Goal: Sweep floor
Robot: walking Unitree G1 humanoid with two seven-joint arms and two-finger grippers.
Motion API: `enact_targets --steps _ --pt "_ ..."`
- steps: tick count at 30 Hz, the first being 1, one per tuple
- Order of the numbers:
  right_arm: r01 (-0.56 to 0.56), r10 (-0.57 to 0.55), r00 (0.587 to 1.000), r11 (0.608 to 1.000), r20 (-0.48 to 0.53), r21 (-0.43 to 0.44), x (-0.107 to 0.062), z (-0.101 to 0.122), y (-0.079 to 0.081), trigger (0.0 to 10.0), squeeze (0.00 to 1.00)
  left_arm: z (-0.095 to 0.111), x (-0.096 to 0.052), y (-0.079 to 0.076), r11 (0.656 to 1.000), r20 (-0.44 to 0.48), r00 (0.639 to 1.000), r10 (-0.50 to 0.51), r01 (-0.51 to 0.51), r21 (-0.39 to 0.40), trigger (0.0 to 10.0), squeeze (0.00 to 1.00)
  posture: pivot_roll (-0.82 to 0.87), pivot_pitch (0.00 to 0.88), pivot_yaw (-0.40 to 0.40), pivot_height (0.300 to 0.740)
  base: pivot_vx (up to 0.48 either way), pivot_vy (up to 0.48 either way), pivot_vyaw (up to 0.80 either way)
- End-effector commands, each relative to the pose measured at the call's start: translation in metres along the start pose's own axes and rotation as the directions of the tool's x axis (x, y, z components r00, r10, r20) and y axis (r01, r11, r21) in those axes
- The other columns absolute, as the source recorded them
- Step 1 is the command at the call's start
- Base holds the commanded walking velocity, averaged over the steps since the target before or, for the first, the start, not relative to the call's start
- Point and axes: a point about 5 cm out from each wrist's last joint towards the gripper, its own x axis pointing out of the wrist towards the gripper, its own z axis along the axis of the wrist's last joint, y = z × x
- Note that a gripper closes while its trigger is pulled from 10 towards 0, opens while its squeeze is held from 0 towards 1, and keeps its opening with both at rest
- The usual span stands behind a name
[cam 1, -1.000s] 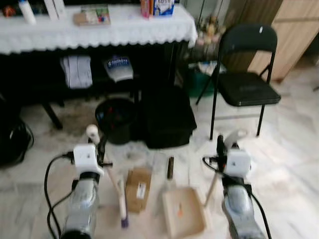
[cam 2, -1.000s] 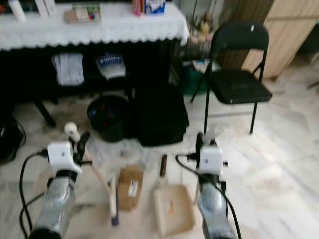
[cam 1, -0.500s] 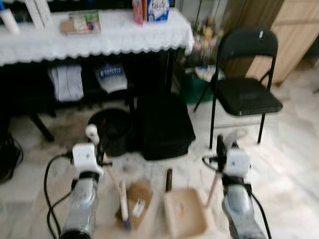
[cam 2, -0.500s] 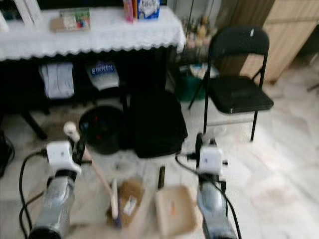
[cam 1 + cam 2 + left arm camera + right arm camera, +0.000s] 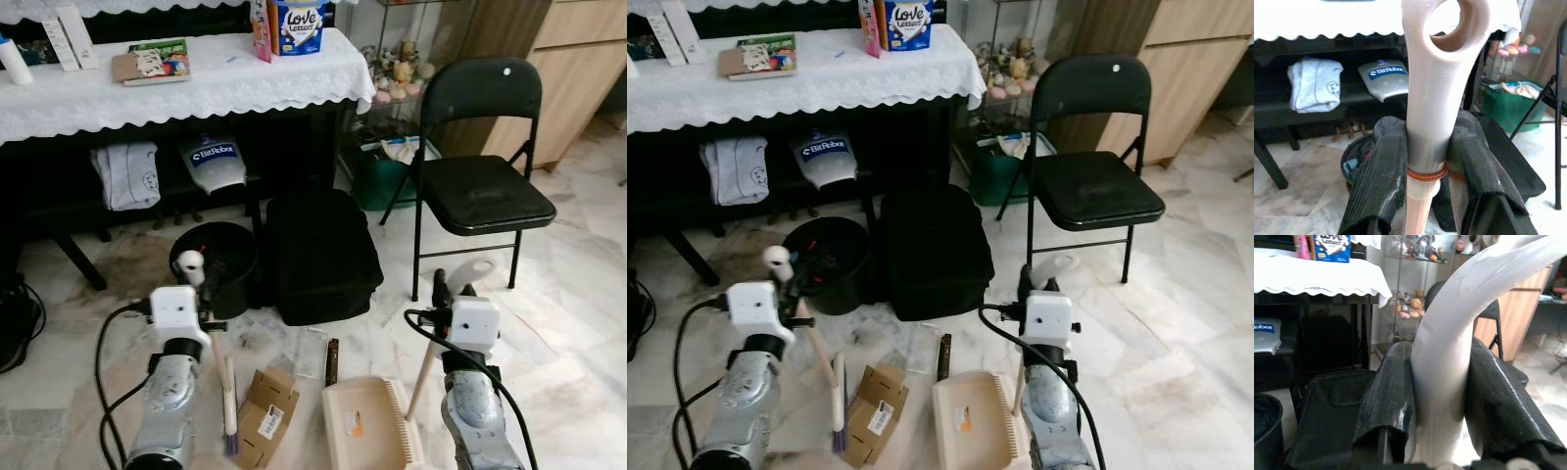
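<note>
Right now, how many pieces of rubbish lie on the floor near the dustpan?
3: a flattened cardboard box between the brush and the dustpan, a dark narrow strip and a piece of clear plastic. Smaller bits may be hidden.

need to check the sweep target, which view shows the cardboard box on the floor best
The right eye view: the cardboard box lies whole on the floor between brush and dustpan. The left eye view has it lower, near the frame's bottom edge. The wrist views look along the held handles instead.

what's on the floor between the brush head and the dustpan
A flattened cardboard box lies between the brush head and the dustpan, clearest in the left eye view.
</note>
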Motion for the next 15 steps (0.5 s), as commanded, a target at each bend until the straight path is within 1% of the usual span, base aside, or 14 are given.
enact_targets --steps 1,7,9,11,12,15 --pt "-0.005 0.005 1.000 1.000 0.027 -0.005 0.002 0.005 0.001 10.0 0.00 0.004 0.001 0.005 1.000 0.020 1.000 0.008 -0.008 0.000 10.0 0.02 -0.03 0.103 -0.039 0.740 0.000 0.000 0.00" --pt "-0.001 0.001 0.999 1.000 0.034 -0.007 0.002 0.006 0.001 10.0 0.00 0.001 0.003 0.008 1.000 0.009 1.000 0.020 -0.021 0.005 10.0 0.03 -0.04 0.109 -0.040 0.740 0.000 0.000 0.00" --pt "0.001 -0.001 0.999 1.000 0.041 -0.006 0.002 0.008 0.000 10.0 0.00 0.002 0.005 0.010 0.999 0.014 0.999 0.041 -0.041 0.030 10.0 0.03 -0.04 0.114 -0.040 0.740 0.000 0.000 0.00" --pt "0.000 0.000 0.999 1.000 0.045 -0.005 0.001 0.009 0.000 10.0 0.00 0.003 0.008 0.015 0.993 0.015 0.995 0.099 -0.100 0.055 10.0 0.05 -0.04 0.118 -0.042 0.740 0.000 0.000 0.00" --pt "0.000 0.000 0.999 1.000 0.048 -0.004 0.001 0.009 -0.001 10.0 0.00 0.007 0.010 0.018 0.988 0.043 0.990 0.133 -0.136 0.071 10.0 0.06 -0.05 0.124 -0.043 0.740 0.000 0.000 0.00" --pt "0.000 0.001 0.999 1.000 0.045 -0.006 -0.002 0.009 -0.002 10.0 0.00 0.014 0.014 0.020 0.985 0.087 0.985 0.151 -0.158 0.071 10.0 0.06 -0.05 0.139 -0.045 0.740 0.000 0.000 0.00"
